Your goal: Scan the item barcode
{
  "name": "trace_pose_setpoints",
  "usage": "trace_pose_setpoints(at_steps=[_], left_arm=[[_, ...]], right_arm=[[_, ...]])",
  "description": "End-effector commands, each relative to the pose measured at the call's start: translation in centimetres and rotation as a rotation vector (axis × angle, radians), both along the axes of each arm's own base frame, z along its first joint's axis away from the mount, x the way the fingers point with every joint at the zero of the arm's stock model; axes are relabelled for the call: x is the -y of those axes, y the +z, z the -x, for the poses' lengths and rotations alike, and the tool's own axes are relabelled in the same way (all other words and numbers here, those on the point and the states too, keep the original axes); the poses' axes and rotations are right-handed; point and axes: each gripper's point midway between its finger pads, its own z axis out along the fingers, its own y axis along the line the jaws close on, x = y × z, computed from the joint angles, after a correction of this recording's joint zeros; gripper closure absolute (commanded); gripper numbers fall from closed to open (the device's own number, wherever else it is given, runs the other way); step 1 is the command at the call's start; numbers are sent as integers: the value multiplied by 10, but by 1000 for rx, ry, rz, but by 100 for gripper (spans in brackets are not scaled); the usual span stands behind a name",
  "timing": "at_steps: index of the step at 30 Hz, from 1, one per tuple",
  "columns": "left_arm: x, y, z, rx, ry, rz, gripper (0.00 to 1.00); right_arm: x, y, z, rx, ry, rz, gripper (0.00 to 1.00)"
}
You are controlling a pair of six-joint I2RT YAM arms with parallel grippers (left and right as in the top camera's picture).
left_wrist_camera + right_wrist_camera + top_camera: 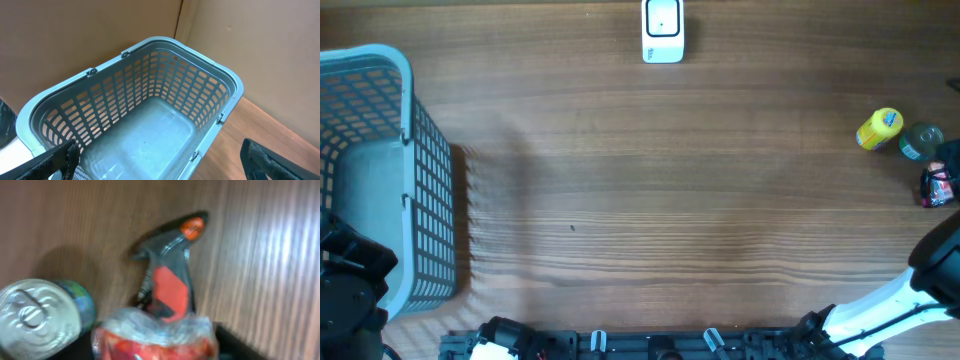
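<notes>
Red packet [937, 188] sits seemingly unscanned at the bench's right edge, well apart from the scanner [663, 30]; left claw [160, 165] released, right claw [948, 160] unclear.

The red packet [152, 337] is blurred and cut off by the bottom edge.

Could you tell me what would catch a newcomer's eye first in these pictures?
The big blue mesh basket at the left end of the table dominates, and it stands empty. At the right end sits a small cluster: a yellow bottle, a can and a red-and-black item. A white scanner stands alone at the far edge, mid-table.
</notes>
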Motion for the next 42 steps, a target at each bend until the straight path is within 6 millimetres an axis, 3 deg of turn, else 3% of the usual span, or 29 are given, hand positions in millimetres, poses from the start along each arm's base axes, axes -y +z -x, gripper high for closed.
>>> trace_pose_setpoints(at_steps=[1, 2, 4, 6, 8, 9, 11, 12, 13, 16, 18, 19, 21, 23, 26, 28, 32, 34, 37, 39, 42], left_arm=[[0, 0, -1, -8, 0, -6, 0], [0, 0, -1, -8, 0, -6, 0], [0, 0, -1, -7, 0, -5, 0], [0, 0, -1, -2, 2, -1, 0], [4, 1, -5, 13, -16, 19, 0], [8, 2, -10, 30, -37, 43, 0], [11, 15, -18, 113, -37, 64, 0], [8, 31, -23, 206, -8, 71, 0], [4, 55, -26, 344, 38, 89, 0], [4, 113, -33, 689, 73, 200, 0], [-1, 145, -26, 888, 108, 265, 0], [-5, 162, -19, 967, 123, 270, 0], [-7, 179, -13, 976, 113, 194, 0], [-5, 183, -12, 891, 76, 74, 1], [14, 192, -25, 897, -86, 64, 0], [28, 198, -35, 876, -179, 16, 0], [38, 210, -56, 897, -195, -2, 0], [45, 188, -75, 728, -226, -95, 0], [55, 163, -84, 669, -298, -116, 0], [58, 131, -82, 600, -345, -136, 0], [46, 98, -65, 572, -307, -167, 0]], right_arm=[[-5, 20, -24, 74, 101, -39, 0], [-3, 31, -26, 83, 101, -28, 0], [2, 72, -32, 132, 127, 31, 0], [-9, 127, -43, 255, 173, 53, 0], [-51, 191, -65, 482, 310, -7, 0], [-81, 233, -71, 602, 408, -13, 0], [-135, 309, -67, 756, 561, 99, 0], [-158, 347, -63, 835, 631, 179, 0], [-195, 406, -51, 979, 737, 306, 0], [-256, 519, -2, 1299, 876, 561, 0], [-283, 564, 36, 1449, 920, 674, 0], [-292, 571, 51, 1474, 933, 687, 0], [-306, 564, 72, 1415, 996, 734, 0], [-313, 544, 98, 1314, 1010, 778, 0], [-319, 530, 117, 1299, 1032, 808, 0], [-320, 512, 118, 1270, 1047, 794, 0], [-318, 480, 98, 1223, 1047, 709, 0], [-318, 468, 95, 1203, 1054, 703, 0], [-319, 457, 104, 1202, 1066, 737, 0], [-320, 447, 116, 1179, 1091, 800, 0], [-321, 434, 130, 1175, 1096, 812, 0]])
